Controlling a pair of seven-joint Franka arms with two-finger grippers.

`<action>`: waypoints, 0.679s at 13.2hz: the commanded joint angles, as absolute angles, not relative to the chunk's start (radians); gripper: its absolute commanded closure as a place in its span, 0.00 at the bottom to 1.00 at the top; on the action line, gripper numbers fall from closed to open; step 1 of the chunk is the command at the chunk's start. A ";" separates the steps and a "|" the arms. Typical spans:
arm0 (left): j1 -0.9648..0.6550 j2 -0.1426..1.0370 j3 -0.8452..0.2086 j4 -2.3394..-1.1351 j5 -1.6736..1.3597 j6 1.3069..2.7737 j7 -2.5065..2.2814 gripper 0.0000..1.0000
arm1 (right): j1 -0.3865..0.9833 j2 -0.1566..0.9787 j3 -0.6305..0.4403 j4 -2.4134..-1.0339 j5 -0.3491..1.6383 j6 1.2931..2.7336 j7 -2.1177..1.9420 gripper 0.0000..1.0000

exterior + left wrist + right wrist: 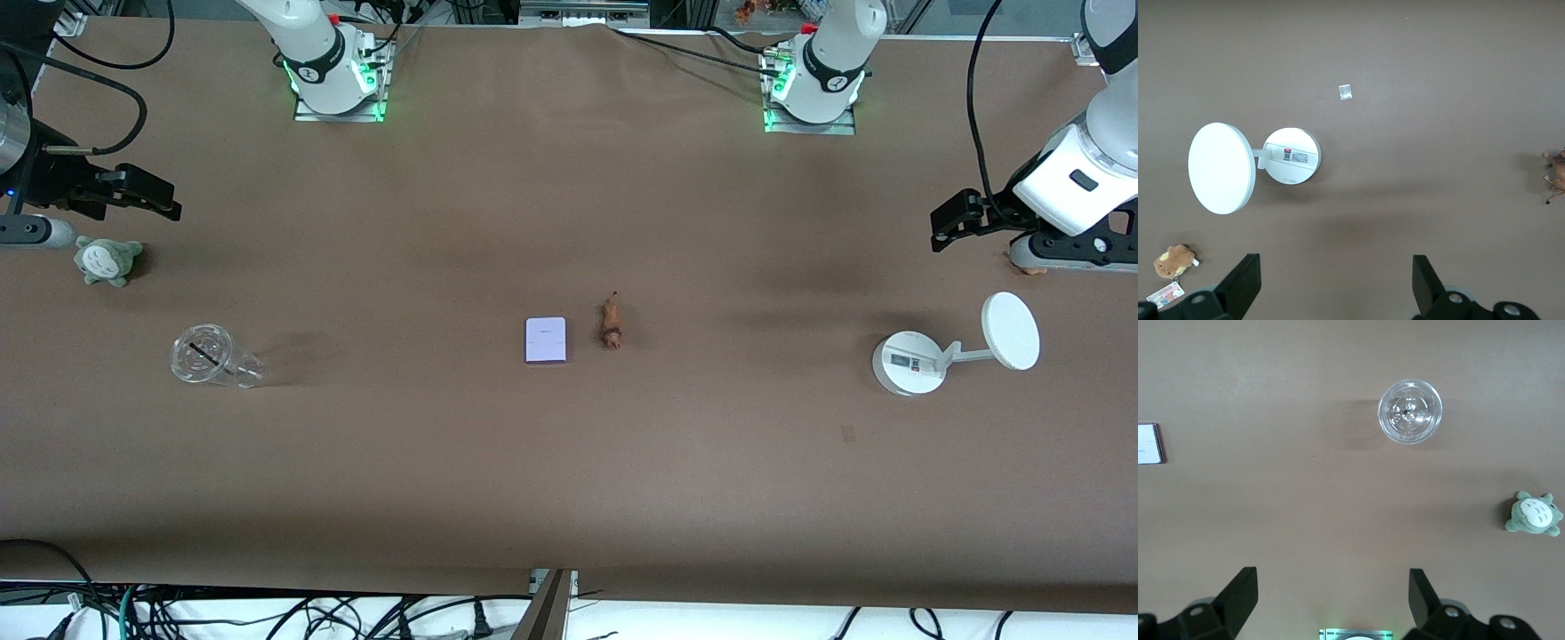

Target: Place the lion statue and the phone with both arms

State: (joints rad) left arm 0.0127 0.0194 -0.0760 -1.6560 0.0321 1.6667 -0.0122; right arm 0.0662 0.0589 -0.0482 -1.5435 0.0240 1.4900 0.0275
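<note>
The phone (545, 340), a pale lavender slab with purple edges, lies flat at the middle of the table. Its edge also shows in the right wrist view (1149, 443). The lion statue (610, 324), a tiny orange-brown figurine, lies beside the phone toward the left arm's end. It also shows at the edge of the left wrist view (1557, 176). My left gripper (944, 227) hangs open and empty over the left arm's end of the table (1336, 267). My right gripper (160, 200) hangs open and empty over the right arm's end (1331, 583). Both are well away from the two objects.
A white round-based stand (911, 362) with a disc (1011, 331) lies at the left arm's end, with a brown plush (1175, 260) close by. A clear plastic cup (213, 357) and a grey-green plush (107, 260) sit at the right arm's end.
</note>
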 commanded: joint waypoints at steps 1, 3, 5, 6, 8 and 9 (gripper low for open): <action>0.012 0.009 -0.075 -1.652 0.029 1.646 -0.003 0.00 | 0.043 0.038 -0.025 -1.569 0.012 1.509 0.034 0.00; 0.012 0.009 -0.075 -1.652 0.029 1.641 -0.005 0.00 | 0.051 0.054 -0.026 -1.559 0.011 1.503 0.029 0.00; 0.012 0.009 -0.077 -1.651 0.029 1.641 -0.005 0.00 | 0.061 0.113 -0.026 -1.484 -0.009 1.436 0.026 0.00; 0.012 0.009 -0.077 -1.651 0.029 1.641 -0.005 0.00 | 0.067 0.127 -0.025 -1.465 -0.012 1.425 0.031 0.00; 0.011 0.015 -0.078 -1.652 0.029 1.637 -0.003 0.00 | 0.078 0.127 -0.025 -1.463 -0.026 1.424 0.034 0.00; 0.011 0.031 -0.080 -1.651 0.029 1.602 -0.002 0.00 | 0.077 0.127 -0.025 -1.463 -0.026 1.424 0.035 0.00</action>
State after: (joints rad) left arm 0.0128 0.0200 -0.0779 -1.6561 0.0321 1.6459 -0.0122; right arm 0.0751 0.1152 -0.0299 -1.5017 -0.0067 1.4553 0.0274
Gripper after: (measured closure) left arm 0.000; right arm 0.000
